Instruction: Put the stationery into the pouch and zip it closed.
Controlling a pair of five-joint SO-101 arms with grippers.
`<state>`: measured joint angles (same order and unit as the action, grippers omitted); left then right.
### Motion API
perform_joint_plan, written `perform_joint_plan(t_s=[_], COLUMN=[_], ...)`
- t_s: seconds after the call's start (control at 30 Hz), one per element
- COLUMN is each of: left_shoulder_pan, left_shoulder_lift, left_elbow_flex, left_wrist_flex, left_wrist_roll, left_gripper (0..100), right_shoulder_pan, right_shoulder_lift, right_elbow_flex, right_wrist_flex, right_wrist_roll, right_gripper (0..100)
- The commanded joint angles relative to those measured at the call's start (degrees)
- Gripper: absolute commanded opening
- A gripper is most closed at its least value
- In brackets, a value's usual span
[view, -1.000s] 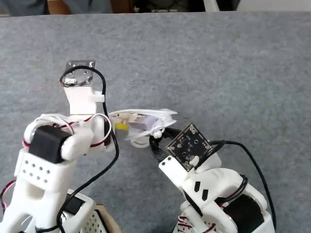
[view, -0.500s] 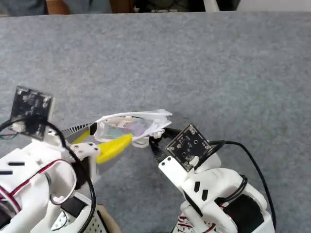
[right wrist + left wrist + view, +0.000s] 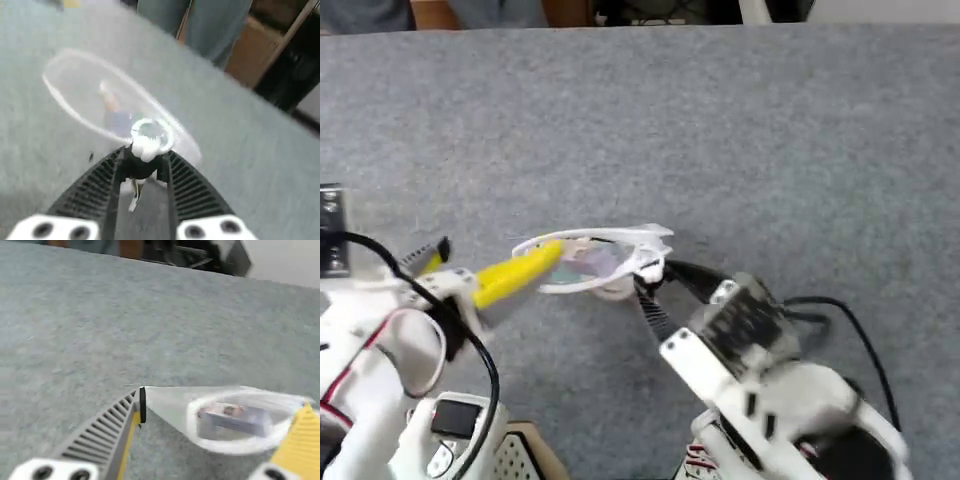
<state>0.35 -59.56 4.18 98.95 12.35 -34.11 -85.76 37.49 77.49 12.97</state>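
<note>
Plastic pouch (image 3: 590, 262): clear, held mouth up by the right hand, mid-table between the two arms
Stationery (image 3: 232, 420): pale boxy item, inside the pouch
Left hand (image 3: 223, 409): released, jaws spread wide; ribbed finger tip is clear of the pouch, yellow jaw is over the far side, pouch sits between them
Right hand (image 3: 144, 154): clenched on the white pull (image 3: 148, 137) at the pouch end nearest that arm
Zip: cannot tell how far closed

The left end effector (image 3: 498, 250) pulls back leftward off the pouch (image 3: 600, 262). The right arm (image 3: 760, 335) shifts its wrist to the right.
</note>
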Motion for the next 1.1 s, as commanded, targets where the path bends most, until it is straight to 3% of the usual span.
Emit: perform_joint_plan(t_s=[0.0, 0.33, 0.53, 0.73, 0.8, 0.97, 1.07], left_shoulder_pan=[-3.38, -3.56, -3.56, -3.56, -3.56, -3.56, -3.74], left_shoulder_lift=[0.18, -0.18, -0.18, -0.18, -0.18, -0.18, -0.18], left_elbow_flex=[6.64, 15.43, 15.69, 15.78, 15.78, 18.07, 20.18], left_wrist_flex=[-3.96, -9.23, -9.14, -9.05, -9.05, -9.05, -9.49], left_wrist_roll=[-0.53, -0.53, -0.53, -0.53, -0.53, -0.53, -0.53], left_gripper=[40, 34, 34, 34, 34, 34, 34], right_shoulder_pan=[1.05, 1.14, 1.58, 9.32, 10.11, 9.85, 7.82], right_shoulder_lift=[0.84, 10.42, 10.77, 10.24, 9.89, 10.77, 13.85], right_elbow_flex=[-9.01, -24.22, -22.81, -15.96, -11.91, -2.24, -2.77], right_wrist_flex=[-1.58, -2.11, 0.09, 12.04, 16.35, 23.30, 23.65], right_wrist_roll=[-0.62, -0.35, -0.35, -0.09, -0.18, -3.52, -4.92], right_gripper=[1.2, 1.2, 1.2, 1.6, 6.1, 28.4, 28.3])
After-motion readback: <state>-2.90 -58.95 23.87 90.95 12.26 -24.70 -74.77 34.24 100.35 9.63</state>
